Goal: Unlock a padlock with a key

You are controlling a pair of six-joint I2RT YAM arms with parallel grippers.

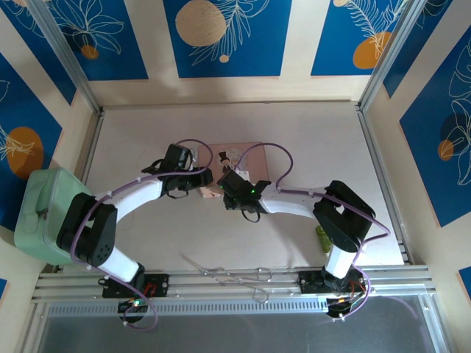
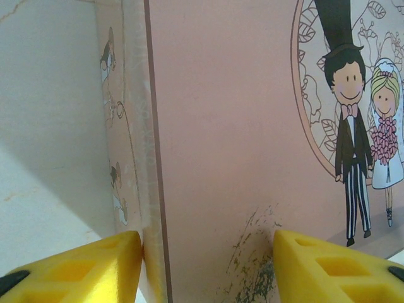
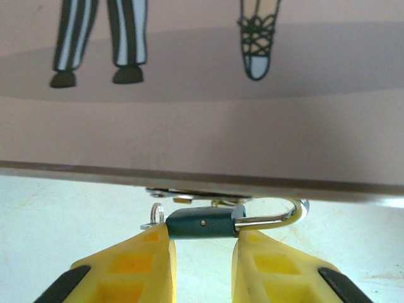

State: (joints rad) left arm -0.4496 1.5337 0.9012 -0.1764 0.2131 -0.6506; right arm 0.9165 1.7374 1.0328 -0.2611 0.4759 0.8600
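Right gripper point(image 3: 202, 235): open just short of the padlock point(image 3: 201, 222) body, lower centre.
Left gripper point(image 2: 207, 245): wide, astride the pink box point(image 2: 221, 126) edge.
Shackle point(image 3: 281, 218): points right.

White arms point(image 1: 136, 193), black joints point(image 1: 92, 232), purple cables point(image 1: 278, 149), yellow end effector fingers point(image 3: 139, 265).

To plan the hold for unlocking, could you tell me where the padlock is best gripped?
Grip the padlock by its blue-teal body, from the open table side: it lies sideways, shackle hooked under the pink box, leaving only the body clear.
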